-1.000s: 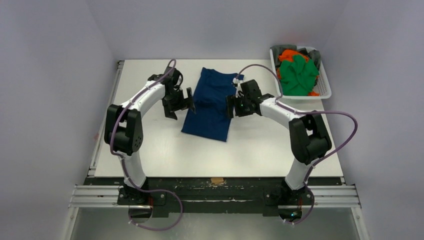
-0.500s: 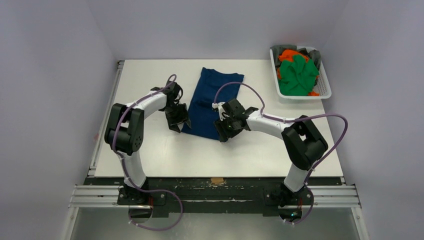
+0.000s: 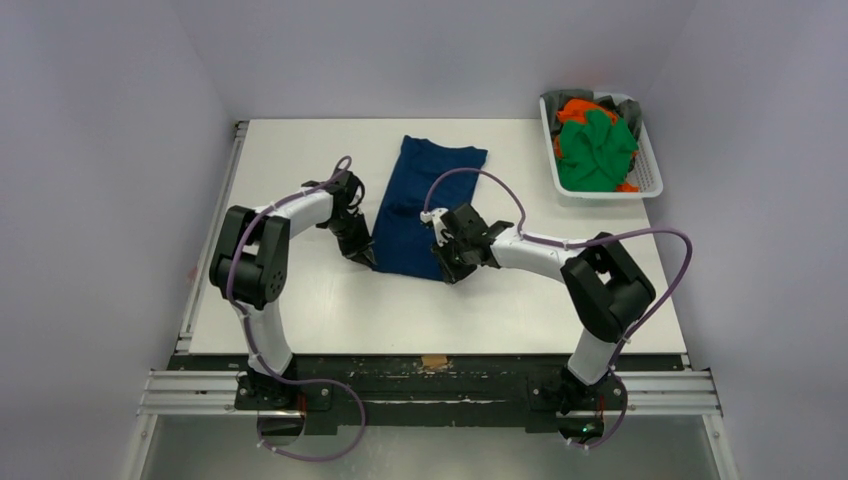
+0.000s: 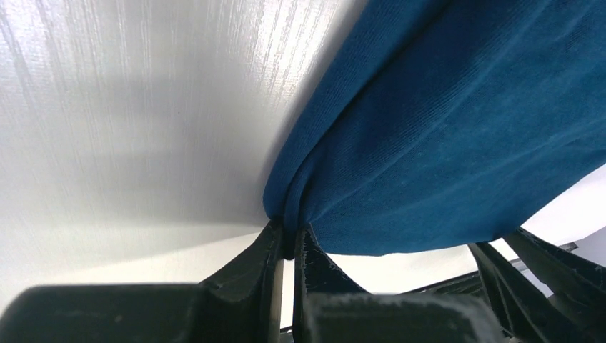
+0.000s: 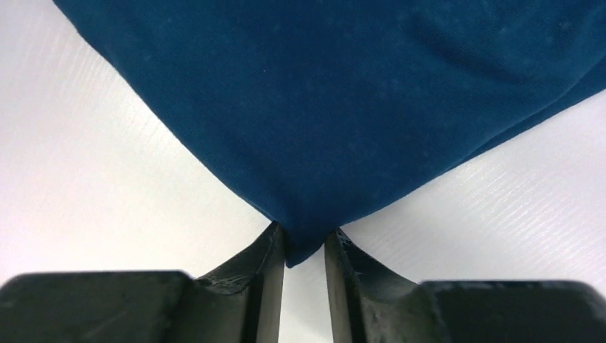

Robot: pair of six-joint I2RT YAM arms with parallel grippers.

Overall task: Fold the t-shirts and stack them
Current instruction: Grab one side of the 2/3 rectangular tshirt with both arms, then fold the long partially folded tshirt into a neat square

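Navy cloth t-shirt [image 3: 425, 200], half-folded lengthwise, lies centrally; left gripper [image 4: 288, 246] clamps its seven-o'clock corner, right gripper [image 5: 305, 250] straddles the five-o'clock one, grip unclear. Green and orange t-shirts [image 3: 595, 150] wait unfolded, two o'clock.

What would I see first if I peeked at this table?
A long dark blue cloth t-shirt lies mid-table, with a black robot claw at each near corner: the left claw pinches one, and the right claw has the other between its fingers. At the far right, a white slatted plastic basket holds a crumpled bright green cloth shirt and an orange one.
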